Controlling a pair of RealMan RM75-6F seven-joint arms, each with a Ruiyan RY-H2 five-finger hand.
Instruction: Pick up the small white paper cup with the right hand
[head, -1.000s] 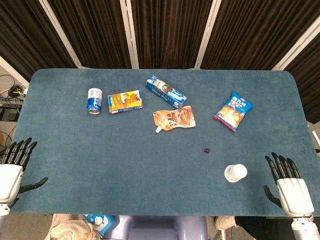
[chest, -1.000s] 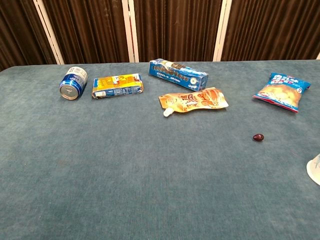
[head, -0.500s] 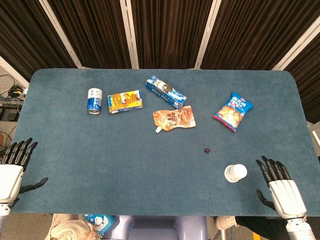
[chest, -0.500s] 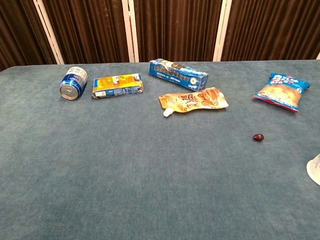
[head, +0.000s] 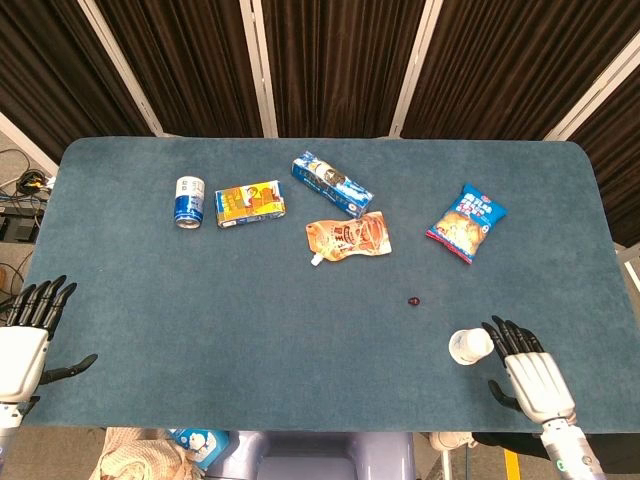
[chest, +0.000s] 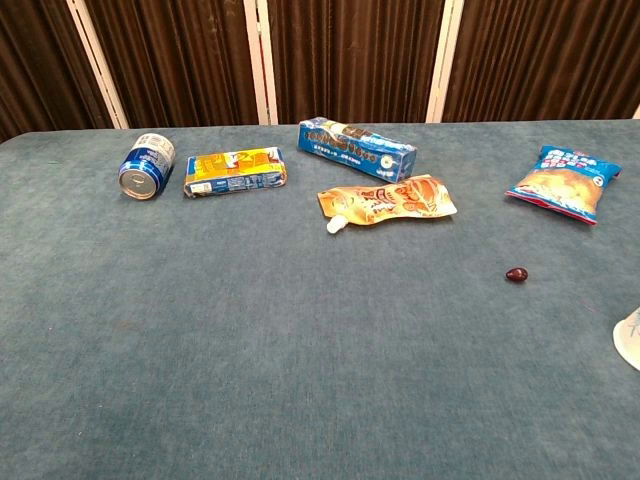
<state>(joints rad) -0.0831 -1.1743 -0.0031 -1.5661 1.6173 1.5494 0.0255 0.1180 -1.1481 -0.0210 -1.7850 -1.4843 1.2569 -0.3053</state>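
Observation:
The small white paper cup (head: 468, 346) stands upside down on the blue table near the front right; only its edge (chest: 630, 338) shows at the right border of the chest view. My right hand (head: 532, 378) is just right of the cup, fingers spread and pointing away from me, holding nothing; its fingertips reach about level with the cup. My left hand (head: 24, 344) is held above the table's front left edge, fingers apart and empty. Neither hand shows in the chest view.
A small dark red object (head: 413, 300) lies just beyond the cup. Further back are a chips bag (head: 466, 222), an orange spout pouch (head: 348, 238), a blue biscuit box (head: 331, 183), a yellow carton (head: 249, 203) and a blue can (head: 189, 201).
My right hand has moved left along the front edge, from well right of the cup to right beside it. The cup and the left hand have not moved.

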